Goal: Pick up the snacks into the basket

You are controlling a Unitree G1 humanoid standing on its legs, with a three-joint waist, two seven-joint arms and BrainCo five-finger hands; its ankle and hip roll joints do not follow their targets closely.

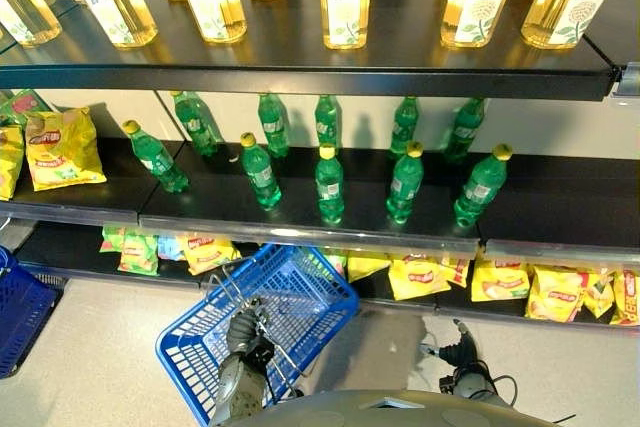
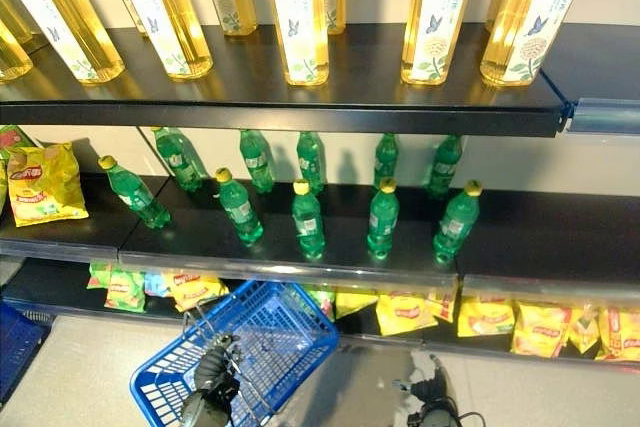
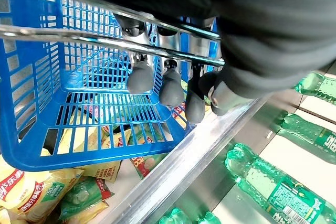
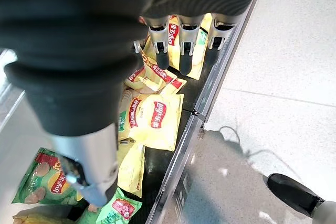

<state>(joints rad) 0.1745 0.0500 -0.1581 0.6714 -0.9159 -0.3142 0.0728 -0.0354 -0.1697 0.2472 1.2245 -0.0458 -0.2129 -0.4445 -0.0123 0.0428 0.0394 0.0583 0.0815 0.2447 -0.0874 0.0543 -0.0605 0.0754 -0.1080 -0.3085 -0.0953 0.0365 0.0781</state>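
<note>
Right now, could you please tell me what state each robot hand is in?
Left robot hand: closed on the blue basket's metal handle.
Right robot hand: open, holding nothing.

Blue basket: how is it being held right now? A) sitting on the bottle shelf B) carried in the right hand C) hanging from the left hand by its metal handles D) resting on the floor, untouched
C: the left hand has its fingers curled round the metal handles of the blue basket, which hangs tilted before the bottom shelf.
</note>
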